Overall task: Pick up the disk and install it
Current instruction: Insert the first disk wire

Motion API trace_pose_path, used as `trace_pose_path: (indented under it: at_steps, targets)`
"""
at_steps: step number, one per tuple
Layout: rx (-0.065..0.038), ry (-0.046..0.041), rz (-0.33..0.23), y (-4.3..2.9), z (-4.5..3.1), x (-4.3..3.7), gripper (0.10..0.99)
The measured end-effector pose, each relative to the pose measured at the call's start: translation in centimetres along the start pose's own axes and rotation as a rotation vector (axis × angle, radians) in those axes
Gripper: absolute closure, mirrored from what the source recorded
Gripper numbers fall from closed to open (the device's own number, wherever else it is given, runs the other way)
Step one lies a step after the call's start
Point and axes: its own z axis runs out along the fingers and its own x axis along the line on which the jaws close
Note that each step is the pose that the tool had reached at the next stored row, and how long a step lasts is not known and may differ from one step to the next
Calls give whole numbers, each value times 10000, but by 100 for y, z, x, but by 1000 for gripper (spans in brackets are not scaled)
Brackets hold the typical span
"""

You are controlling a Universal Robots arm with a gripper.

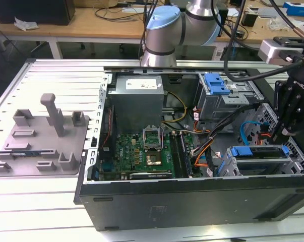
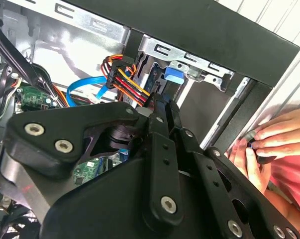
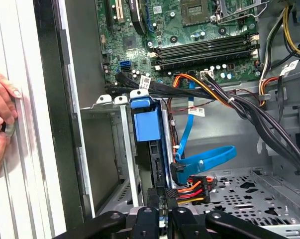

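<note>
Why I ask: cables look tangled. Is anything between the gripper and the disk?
Nothing visible. The gripper sits right at the disk, edge-on in its cage; the blue cable and coloured wires lie beside it, not across.

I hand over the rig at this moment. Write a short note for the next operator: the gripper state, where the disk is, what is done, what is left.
Gripper: inside the open computer case, close to the edge of the disk; nearly shut.
Disk: stands on edge in the drive bay, with its blue rails around it.
Done: the disk is picked up and placed in the bay.
Left: it cannot be told whether the disk is fully seated; the gripper is not yet out of the case.
Caution: a person's hands hold a small object just outside the case wall.
</note>
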Motion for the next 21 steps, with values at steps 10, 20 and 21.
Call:
trace_pose_path:
  at_steps: [10, 20, 21]
  targets:
    - [-2, 1, 1, 4, 53, -11, 918]
    - [-116, 17, -68, 2, 51, -21, 918]
    - [-108, 15, -267, -7, 51, -25, 918]
